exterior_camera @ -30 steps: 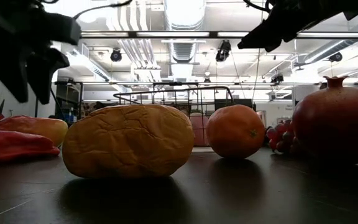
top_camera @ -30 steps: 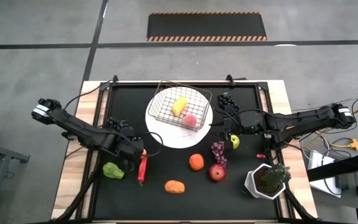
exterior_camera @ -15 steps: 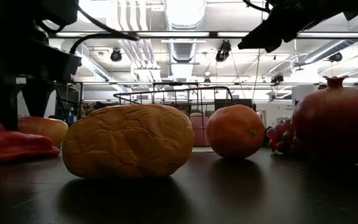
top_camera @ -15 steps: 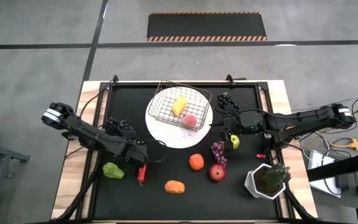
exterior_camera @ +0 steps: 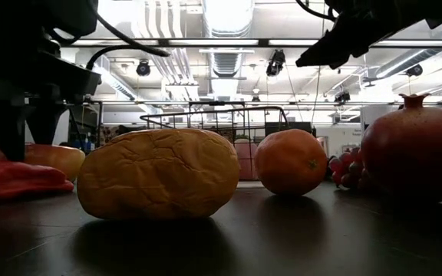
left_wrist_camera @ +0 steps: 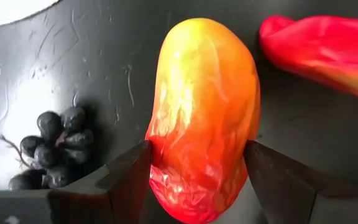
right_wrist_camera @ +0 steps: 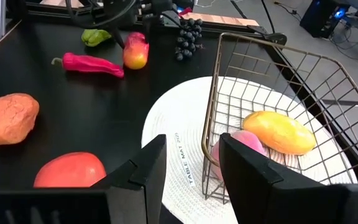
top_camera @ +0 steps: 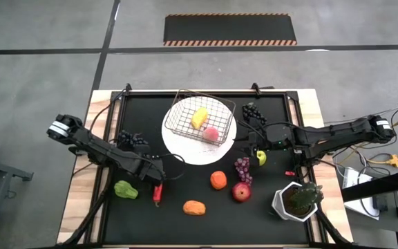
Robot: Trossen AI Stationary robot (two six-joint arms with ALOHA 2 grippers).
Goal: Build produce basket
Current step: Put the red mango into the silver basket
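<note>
— Where do we find the basket (top_camera: 199,117)?

— We see one wire basket on the one white plate (top_camera: 185,153), at the middle of the desk (top_camera: 268,207) toward its back edge. It holds two pieces: one yellow mango (top_camera: 199,117) and one pink peach (top_camera: 212,133), side by side.

— What do we count outside the basket?

— Three grape bunches: one dark bunch (top_camera: 251,111) just right of the basket, a second dark bunch (top_camera: 133,140) to its left, off the plate, and one purple bunch (top_camera: 242,167) front-right of the basket, past the plate's rim. Beside that is one small yellow-green fruit (top_camera: 260,158). Farther in front of the basket lie one orange (top_camera: 218,180), one dark red fruit (top_camera: 240,192) and one lumpy orange piece (top_camera: 194,207). Front-left of the basket we count one green pepper (top_camera: 125,189) and one long red pepper (top_camera: 157,194).

— And the arms?

— The left gripper (left_wrist_camera: 196,163) is low over the desk, front-left of the basket, between the second dark bunch and the long red pepper. Its jaws are clamped on one red-and-yellow fruit (left_wrist_camera: 204,112), a finger pressed against each side. The right gripper (right_wrist_camera: 191,142) hangs just right of the basket, by the plate's edge, jaws apart with nothing between them.

— Anything else?

— One potted plant (top_camera: 297,199), well to the basket's front-right.
</note>
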